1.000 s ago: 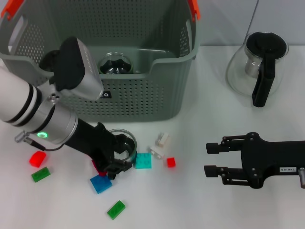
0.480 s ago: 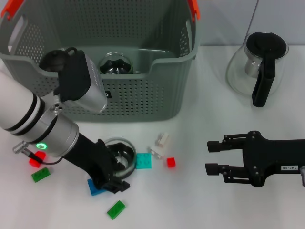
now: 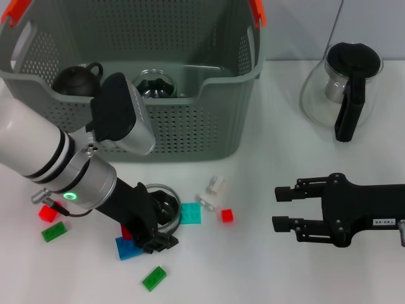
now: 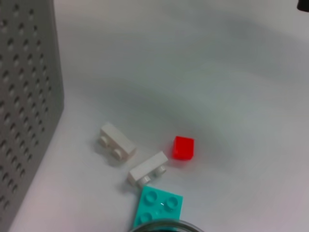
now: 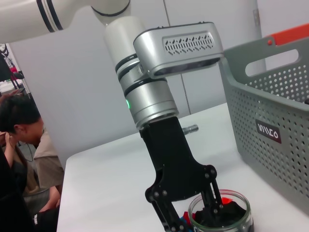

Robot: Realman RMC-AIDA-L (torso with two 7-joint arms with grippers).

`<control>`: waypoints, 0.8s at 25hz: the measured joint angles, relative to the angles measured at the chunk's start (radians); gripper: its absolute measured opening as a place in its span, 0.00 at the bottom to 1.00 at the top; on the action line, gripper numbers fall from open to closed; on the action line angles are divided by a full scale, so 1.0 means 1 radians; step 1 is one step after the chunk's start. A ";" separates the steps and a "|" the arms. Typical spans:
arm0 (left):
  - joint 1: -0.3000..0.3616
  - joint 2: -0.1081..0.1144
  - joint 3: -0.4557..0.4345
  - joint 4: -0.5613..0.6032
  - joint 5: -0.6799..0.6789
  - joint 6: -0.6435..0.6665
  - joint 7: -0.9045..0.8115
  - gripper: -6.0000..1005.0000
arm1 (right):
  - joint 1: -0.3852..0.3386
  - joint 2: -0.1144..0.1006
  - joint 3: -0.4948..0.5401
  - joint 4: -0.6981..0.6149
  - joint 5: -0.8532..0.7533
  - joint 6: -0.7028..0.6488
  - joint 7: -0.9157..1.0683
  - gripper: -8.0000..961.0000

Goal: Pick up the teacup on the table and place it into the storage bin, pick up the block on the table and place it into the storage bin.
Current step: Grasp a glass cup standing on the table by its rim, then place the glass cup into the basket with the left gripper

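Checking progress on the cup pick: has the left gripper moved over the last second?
Yes. In the head view the left gripper has slid nearer the camera, away from the storage bin, and stands at the glass teacup; the teal block stayed put.

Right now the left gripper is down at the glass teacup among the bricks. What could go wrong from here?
Three risks. The left gripper has a finger inside the teacup; smooth glass could slip on lifting. The blue block and teal block lie right beside the cup, so the fingers may knock them away. The storage bin already holds a dark teapot and a glass vessel, so a careless drop could strike them.
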 joint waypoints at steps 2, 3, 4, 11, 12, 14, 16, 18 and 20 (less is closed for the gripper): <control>0.000 0.000 0.002 -0.001 -0.003 -0.002 -0.003 0.43 | 0.000 0.000 0.000 0.000 0.000 0.000 0.000 0.61; 0.000 0.000 0.004 -0.001 -0.004 -0.002 -0.005 0.43 | 0.000 0.000 0.000 0.000 0.000 0.000 0.000 0.61; 0.000 0.000 0.008 -0.001 -0.004 -0.002 -0.008 0.42 | -0.001 0.000 0.000 0.000 0.000 0.000 0.000 0.61; -0.002 0.000 0.028 0.005 0.001 -0.018 -0.044 0.39 | -0.002 0.000 0.000 0.000 0.000 0.000 0.000 0.61; -0.003 0.000 0.027 0.006 0.001 -0.018 -0.048 0.38 | -0.003 0.000 0.000 0.000 0.000 0.000 0.000 0.61; -0.004 0.001 0.028 0.008 0.002 -0.019 -0.055 0.30 | -0.004 0.000 0.000 0.000 0.000 0.000 0.000 0.61; -0.004 0.001 0.029 0.011 0.003 -0.020 -0.061 0.21 | -0.006 0.000 0.000 0.000 0.000 0.000 0.000 0.61; -0.002 0.001 0.028 0.021 0.004 -0.016 -0.067 0.15 | -0.007 0.000 0.001 0.000 0.000 0.000 0.000 0.61; 0.003 0.002 0.023 0.035 0.004 -0.009 -0.069 0.11 | -0.007 0.000 0.001 0.000 0.000 0.000 0.000 0.61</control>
